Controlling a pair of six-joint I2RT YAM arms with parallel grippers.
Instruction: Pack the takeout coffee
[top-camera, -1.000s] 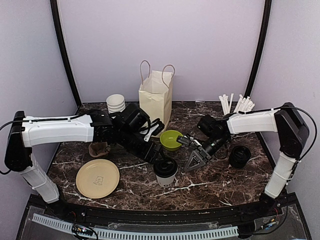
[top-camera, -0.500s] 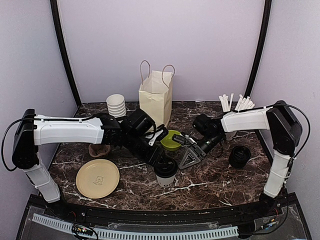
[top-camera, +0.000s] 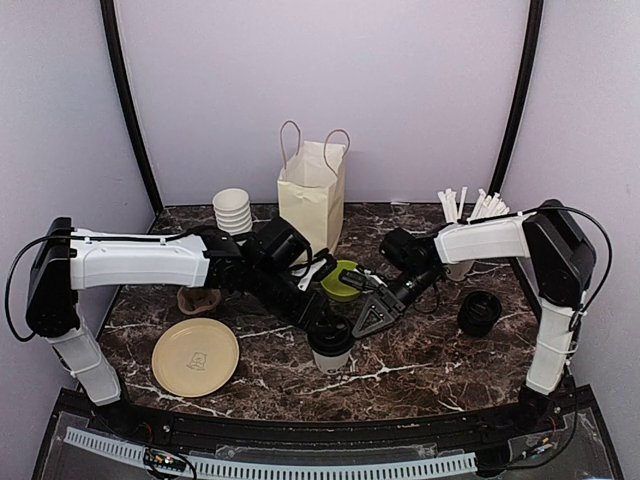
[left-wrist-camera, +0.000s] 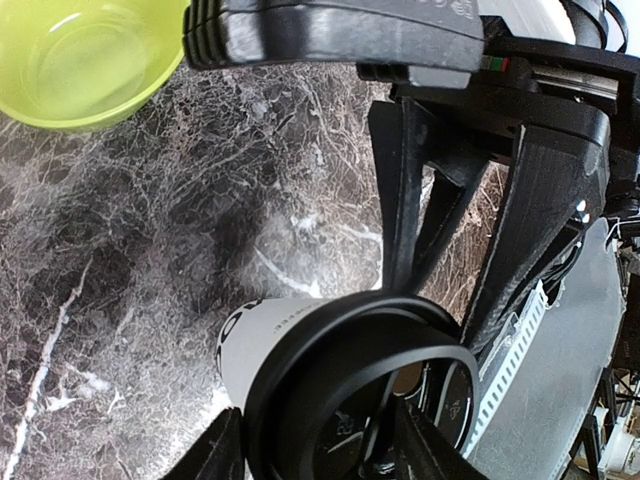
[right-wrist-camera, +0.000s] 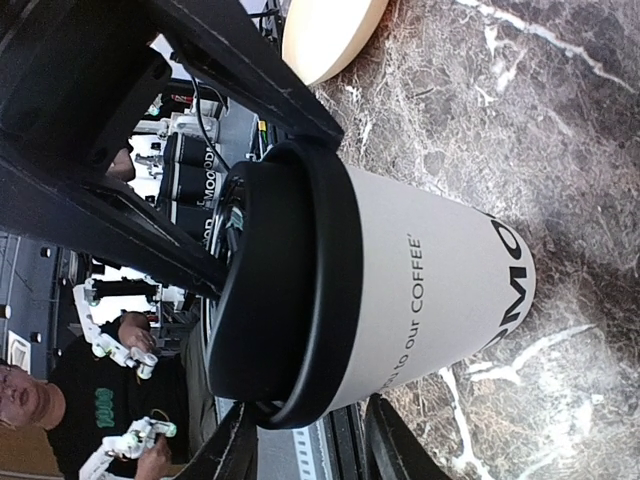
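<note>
Dark marble with white veins covers the table (top-camera: 440, 360), and pale lilac walls (top-camera: 400, 100) close it at the back and on both sides. The two white arms reach inward from the table edges and meet near the front middle.

A cream paper bag (top-camera: 312, 195) with rope handles stands upright at the back, its mouth open to the top. A beige plate (top-camera: 195, 356) lies flat at the front left. Behind it, near the bag, is a stack of lidless white cups (top-camera: 232, 208), and at the back right is a white cup of straws (top-camera: 470, 210). A small green bowl (top-camera: 343, 280) sits between the two wrists.

The takeout coffee (top-camera: 331, 350) stands upright on the marble, in front of the green bowl and right of the plate, well apart from the bag. Its long axis is vertical. Its black lid (left-wrist-camera: 370, 380) points up and the dark lettering (right-wrist-camera: 505, 270) is near the base.

The left gripper (left-wrist-camera: 318, 455) comes down over the cup from behind and left. Its fingers (left-wrist-camera: 215, 455) are about half spread, one on each side of the lid rim. I cannot tell if they already press on it.

The right gripper (right-wrist-camera: 308, 445) comes from the right side, level with the lid. Its jaws are rather narrow but apart, and the lid rim is just between the tips, not held by them.
</note>
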